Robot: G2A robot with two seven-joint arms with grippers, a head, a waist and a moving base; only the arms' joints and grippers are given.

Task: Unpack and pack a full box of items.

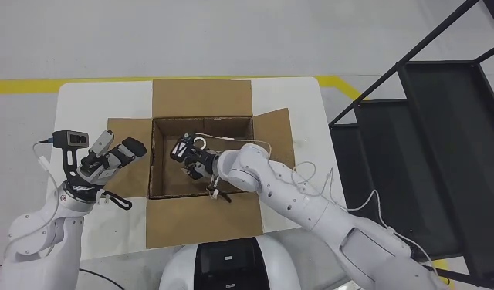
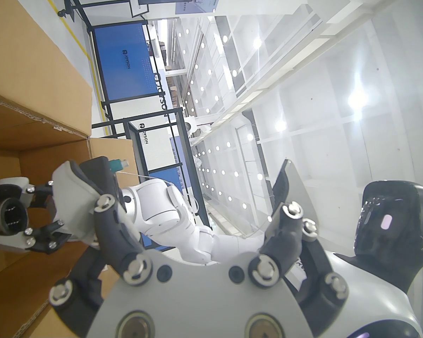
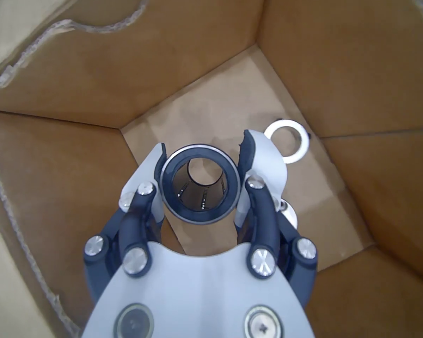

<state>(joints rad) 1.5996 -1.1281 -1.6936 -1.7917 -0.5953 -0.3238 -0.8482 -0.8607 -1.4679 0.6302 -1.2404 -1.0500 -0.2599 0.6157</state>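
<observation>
Right gripper (image 3: 204, 144) is inside the open brown cardboard box (image 1: 231, 126), near its left wall. It is clamped across the barrel of 1 black-rimmed steel bearing sleeve (image 3: 201, 217), bore toward the floor. Gripping the round sides likely stops it rolling. 1 flat silver metal ring (image 3: 293, 158) lies on the box floor by the middle of the back wall. Left gripper (image 1: 116, 153) hangs over the left flap, fingers apart, presumably keeping the opening free.
</observation>
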